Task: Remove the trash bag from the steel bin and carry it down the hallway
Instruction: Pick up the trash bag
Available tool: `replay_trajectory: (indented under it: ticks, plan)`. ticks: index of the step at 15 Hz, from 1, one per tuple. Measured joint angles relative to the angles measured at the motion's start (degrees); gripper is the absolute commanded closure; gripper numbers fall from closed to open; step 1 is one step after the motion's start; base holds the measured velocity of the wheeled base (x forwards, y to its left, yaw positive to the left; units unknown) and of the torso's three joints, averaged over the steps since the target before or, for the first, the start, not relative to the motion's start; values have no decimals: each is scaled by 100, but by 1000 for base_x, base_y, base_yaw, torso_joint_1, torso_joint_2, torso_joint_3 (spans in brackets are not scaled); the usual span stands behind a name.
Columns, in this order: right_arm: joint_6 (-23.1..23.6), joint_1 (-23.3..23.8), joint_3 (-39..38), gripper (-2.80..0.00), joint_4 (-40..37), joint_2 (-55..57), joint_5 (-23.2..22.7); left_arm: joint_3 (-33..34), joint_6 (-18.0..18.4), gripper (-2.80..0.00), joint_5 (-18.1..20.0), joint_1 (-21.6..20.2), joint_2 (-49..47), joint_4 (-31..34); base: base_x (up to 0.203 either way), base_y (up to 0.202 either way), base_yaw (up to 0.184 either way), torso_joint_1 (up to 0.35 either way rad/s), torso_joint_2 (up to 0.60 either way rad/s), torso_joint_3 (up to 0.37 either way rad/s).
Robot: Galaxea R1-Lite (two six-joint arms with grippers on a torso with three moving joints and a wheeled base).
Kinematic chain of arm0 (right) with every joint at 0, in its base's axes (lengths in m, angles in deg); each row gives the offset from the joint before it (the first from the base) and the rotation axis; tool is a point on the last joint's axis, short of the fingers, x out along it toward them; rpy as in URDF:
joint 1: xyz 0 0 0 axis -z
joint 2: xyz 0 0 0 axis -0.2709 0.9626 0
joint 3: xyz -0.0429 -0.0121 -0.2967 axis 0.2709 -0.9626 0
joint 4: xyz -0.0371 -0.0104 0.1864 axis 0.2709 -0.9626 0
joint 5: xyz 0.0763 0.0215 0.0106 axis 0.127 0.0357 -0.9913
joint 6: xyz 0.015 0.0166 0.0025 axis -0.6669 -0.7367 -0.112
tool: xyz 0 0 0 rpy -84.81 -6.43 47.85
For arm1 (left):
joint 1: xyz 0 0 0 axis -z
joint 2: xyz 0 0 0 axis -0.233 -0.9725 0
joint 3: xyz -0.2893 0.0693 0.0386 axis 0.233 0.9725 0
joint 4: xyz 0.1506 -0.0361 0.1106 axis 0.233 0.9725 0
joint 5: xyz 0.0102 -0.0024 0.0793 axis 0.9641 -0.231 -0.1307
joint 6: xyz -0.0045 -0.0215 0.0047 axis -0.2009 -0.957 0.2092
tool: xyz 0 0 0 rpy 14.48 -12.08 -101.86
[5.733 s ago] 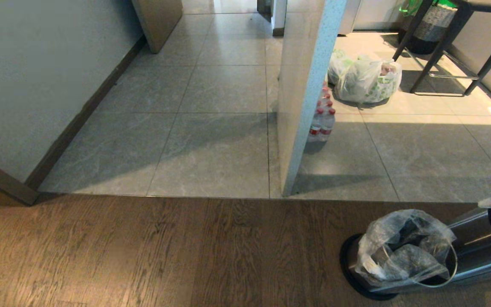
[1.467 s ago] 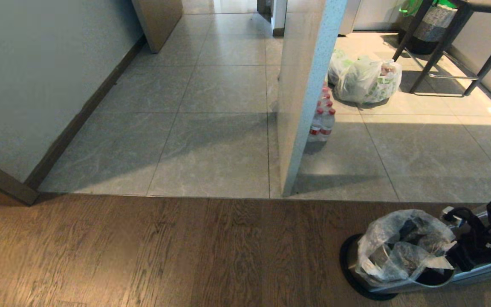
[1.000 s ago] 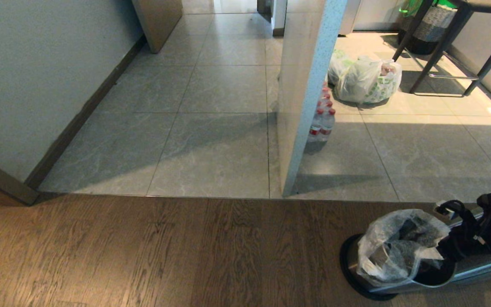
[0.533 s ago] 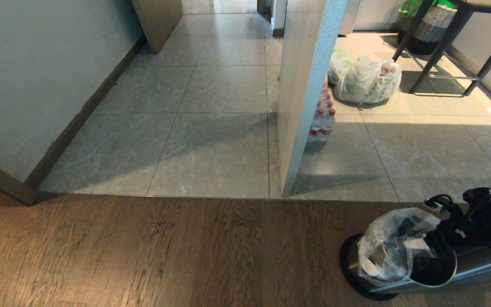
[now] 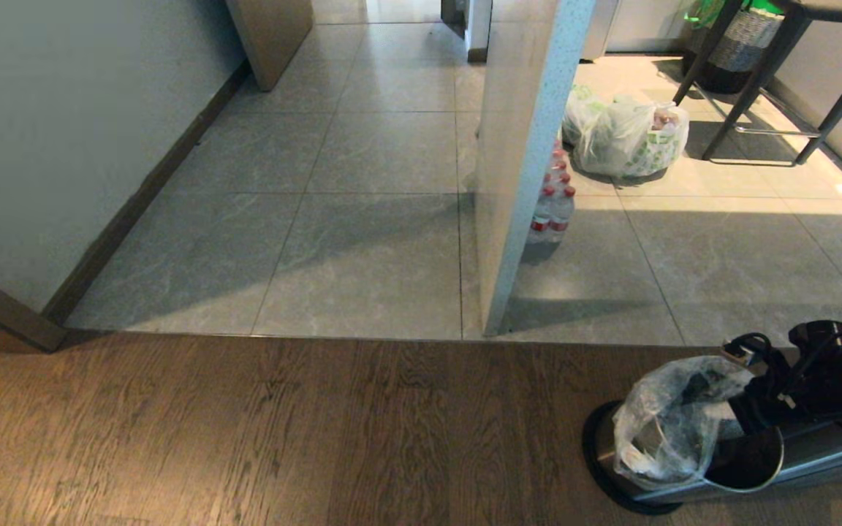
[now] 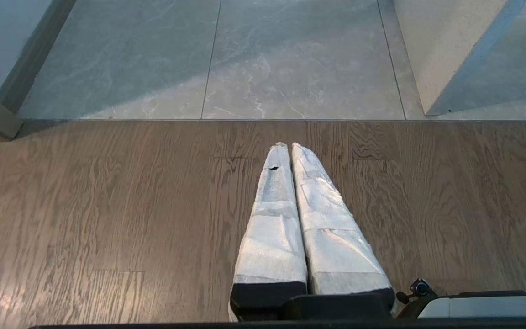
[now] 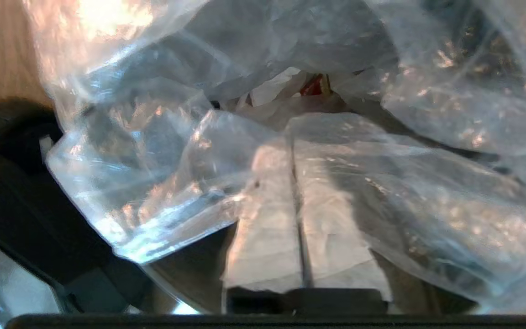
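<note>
While grey tile (image 5: 362,241) gives way to a strip of dark wood floor (image 5: 267,431) in the foreground, a white wall (image 5: 63,124) with a dark baseboard runs along the left and a pale pillar (image 5: 520,161) stands at the centre of the head view. Beyond the pillar, sunlit tile holds a black-legged table (image 5: 794,73), a woven basket (image 5: 746,36) with a green liner under it, a white bag (image 5: 629,139) with green print, and a pack of red-capped bottles (image 5: 552,201) set against the pillar's foot. At lower right on the wood, the bin (image 5: 801,460) stands on its black base, its steel wall and rim showing. The clear bag (image 5: 666,431) bulges from the side of the mouth away from the arm, wrinkled film bunched above the rim, with crumpled paper and a scrap of red visible inside from the right wrist view. The right gripper (image 7: 297,151) reaches in over the rim from the right, its white-wrapped fingers (image 7: 267,214) pressed together on a fold of the bag's film. The left gripper (image 6: 290,148) hangs over bare wood floor well apart from the bin, its fingers (image 6: 272,219) closed tip to tip with nothing between them.
</note>
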Motion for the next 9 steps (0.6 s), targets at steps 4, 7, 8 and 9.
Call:
replay_trajectory:
  ticks: [4,7,8,9]
  plan:
    - [-115,61,-41,0,-106,-220,8,0,1,0,0,0,-1,-3,0,0,0,0,0,0]
    - [-499,138,-77,0,-377,-564,0,0,1,0,5,0,-1,-1,0,0,0,0,0,0]
    - [-561,206,-108,0,-456,-715,-1,0,1,0,5,0,-1,-1,0,0,0,0,0,0]
    - [-580,275,-156,0,-492,-868,-6,0,1,0,5,0,-1,-3,0,0,0,0,0,0]
